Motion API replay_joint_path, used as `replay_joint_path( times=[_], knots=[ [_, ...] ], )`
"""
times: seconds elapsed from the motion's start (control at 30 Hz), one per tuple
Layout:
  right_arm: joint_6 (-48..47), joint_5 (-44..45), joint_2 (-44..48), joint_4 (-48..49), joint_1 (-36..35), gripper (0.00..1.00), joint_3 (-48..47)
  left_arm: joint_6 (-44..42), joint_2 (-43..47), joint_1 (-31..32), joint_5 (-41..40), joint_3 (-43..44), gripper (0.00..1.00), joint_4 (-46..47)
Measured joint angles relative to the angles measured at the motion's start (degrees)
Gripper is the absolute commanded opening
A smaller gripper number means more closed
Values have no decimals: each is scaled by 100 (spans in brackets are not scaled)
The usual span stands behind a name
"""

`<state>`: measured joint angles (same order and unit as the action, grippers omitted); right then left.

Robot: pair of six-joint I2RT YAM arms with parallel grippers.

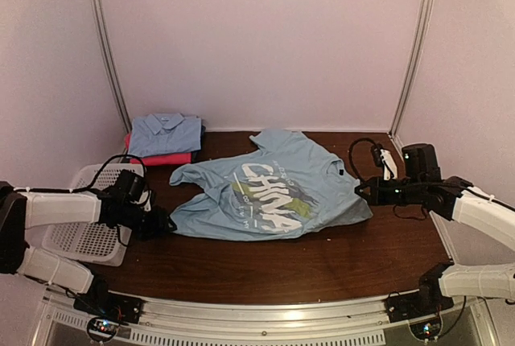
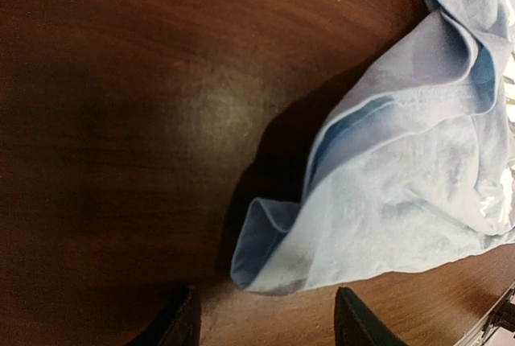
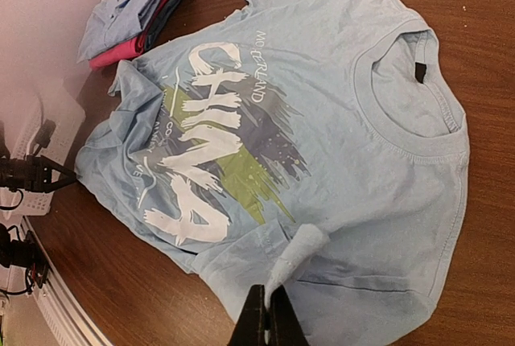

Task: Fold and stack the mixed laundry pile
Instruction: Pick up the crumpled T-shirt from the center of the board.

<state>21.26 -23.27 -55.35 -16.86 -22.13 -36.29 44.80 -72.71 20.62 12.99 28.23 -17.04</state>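
The dark wooden tabletop [image 1: 322, 257] carries everything. Near its middle the light blue T-shirt [image 1: 273, 193] lies spread print side up, rumpled, with white "CHINA" lettering over green and grey streaks; its neck hole points toward two o'clock and its hem toward eight o'clock. At the tabletop's eight o'clock edge sits the white perforated basket [image 1: 84, 241], partly overhanging the side. At eleven o'clock, against the back wall, a folded light blue collared shirt [image 1: 165, 133] tops a small stack, with a magenta cloth [image 1: 165, 158] directly beneath it and a darker layer showing at the stack's right side. The right fingers [image 3: 259, 318] sit at the T-shirt's three o'clock edge, clenched together on a small raised tuft of its fabric. The left fingers [image 2: 183, 320] are at the T-shirt's eight o'clock edge, spread apart and grasping nothing; a curled corner of the blue cloth lies on the wood just beyond the gap between them.
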Motion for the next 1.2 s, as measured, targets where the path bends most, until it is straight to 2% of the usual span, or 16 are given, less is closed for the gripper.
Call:
replay_joint_path(
  times=[0.1, 0.17, 0.23, 0.3, 0.37, 0.53, 0.73, 0.93, 1.2],
  knots=[
    [0, 33, 0, -22, 0, 0, -11, 31, -175, 0, 33, 72, 50, 190],
    [-2, 68, 0, -35, 0, 0, -22, 57, -343, 11, 61, 146, 43, 321],
    [-2, 125, 13, -52, 0, 0, -37, 83, -505, 46, 90, 208, 29, 459],
    [-2, 195, 46, -83, 0, 0, -76, 127, -629, 83, 131, 234, 10, 575],
    [-2, 275, 107, -103, 0, 0, -120, 136, -750, 136, 188, 251, 0, 632],
    [-31, 435, 223, -227, 0, 0, -433, 92, -732, 232, 267, 629, 0, 516],
    [-229, 608, 442, -527, 0, 0, -1425, -304, -328, 234, 262, 2120, 0, 328],
    [-669, 872, 490, -1165, -2, 0, -3128, -992, -142, 372, 378, 3783, 0, 39],
    [-1351, 1390, 391, -2422, -2, 0, -5949, -2081, 280, 1167, 9, 6290, 0, -1067]
  ],
)
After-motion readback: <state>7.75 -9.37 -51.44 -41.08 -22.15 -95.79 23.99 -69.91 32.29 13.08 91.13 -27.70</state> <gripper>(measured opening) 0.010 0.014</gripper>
